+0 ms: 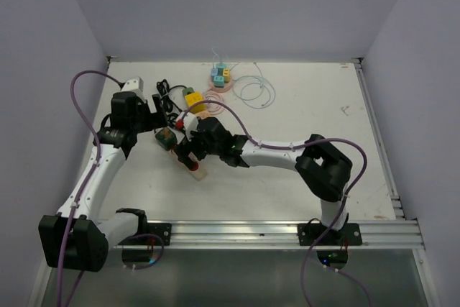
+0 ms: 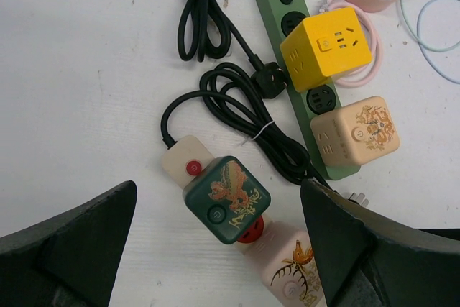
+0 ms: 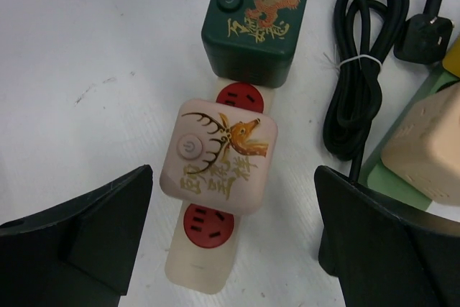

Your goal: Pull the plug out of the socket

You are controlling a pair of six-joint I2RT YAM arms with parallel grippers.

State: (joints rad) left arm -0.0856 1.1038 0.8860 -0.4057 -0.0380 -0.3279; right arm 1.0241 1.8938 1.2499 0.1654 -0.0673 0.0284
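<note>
White bench (image 1: 323, 106), approach stage: right tool (image 3: 233, 174), spread wide, hovers over the deer plug (image 3: 219, 152) seated mid-strip on the cream socket (image 3: 198, 267). The left tool (image 2: 219, 192), also spread, hangs over the green plug (image 2: 226, 199). Likely next: descend, pinch, pull straight up.

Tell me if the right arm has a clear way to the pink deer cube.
Probably yes: the right gripper hangs open over the pink deer cube, fingers either side, nothing between.
</note>
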